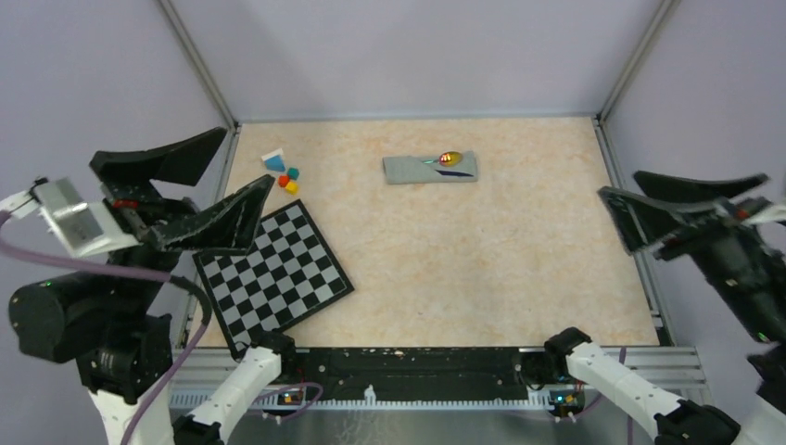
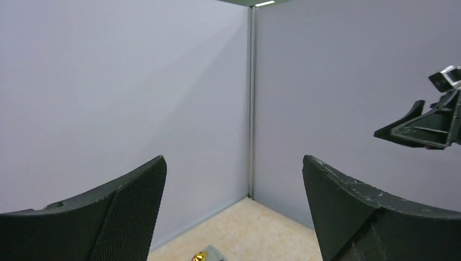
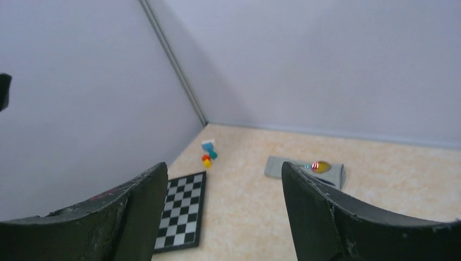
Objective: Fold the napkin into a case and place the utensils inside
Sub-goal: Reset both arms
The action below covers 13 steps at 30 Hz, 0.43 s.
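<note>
The napkin lies folded into a narrow grey-green case (image 1: 417, 170) at the far middle of the table. The utensils rest on its right end: the spoon's shiny bowl (image 1: 451, 158) sticks out, and a dark stick-like piece (image 1: 456, 171) lies along the cloth. From the right wrist I see the case (image 3: 277, 166) and the spoon bowl (image 3: 321, 166). At the bottom edge of the left wrist view, only the bowl (image 2: 200, 256) and a cloth corner (image 2: 215, 254) show. My left gripper (image 1: 248, 155) is raised at the left, open and empty. My right gripper (image 1: 618, 184) is raised at the right, open and empty.
A black-and-white checkered board (image 1: 273, 275) lies at the near left, also visible as the board (image 3: 182, 209) in the right wrist view. Small coloured blocks (image 1: 285, 173) sit at the far left. Grey walls with metal posts close in the back and sides.
</note>
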Available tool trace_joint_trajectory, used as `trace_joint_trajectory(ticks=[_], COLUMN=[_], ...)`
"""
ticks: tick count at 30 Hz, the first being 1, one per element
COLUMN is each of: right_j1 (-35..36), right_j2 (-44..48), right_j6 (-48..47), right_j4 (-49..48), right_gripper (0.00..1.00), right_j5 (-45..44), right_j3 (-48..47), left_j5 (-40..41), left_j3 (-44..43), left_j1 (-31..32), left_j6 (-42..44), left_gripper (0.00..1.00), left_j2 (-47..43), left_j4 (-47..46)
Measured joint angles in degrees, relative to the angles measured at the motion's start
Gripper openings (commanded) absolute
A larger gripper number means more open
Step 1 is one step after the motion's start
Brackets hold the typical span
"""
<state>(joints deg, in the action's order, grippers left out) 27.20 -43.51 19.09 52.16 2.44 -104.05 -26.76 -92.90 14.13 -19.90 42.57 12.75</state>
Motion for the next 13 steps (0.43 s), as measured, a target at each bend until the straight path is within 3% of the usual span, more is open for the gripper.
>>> trace_joint_trajectory(ticks=[5,13], right_j1=[0.0,0.0], right_j2=[3.0,4.3], right_j6=[-1.1,-2.0], right_j4=[1.4,2.0], right_gripper=[0.77,0.78], right_j5=[-3.9,-6.7], right_j3=[-8.3,-3.7], left_j5=[1.0,3.1], left_j3=[-2.2,0.4], left_j1=[0.0,0.0], left_j6=[0.5,-0.2], left_gripper=[0.98,0.98], left_j2=[-1.2,-1.1], left_j4=[1.2,3.7])
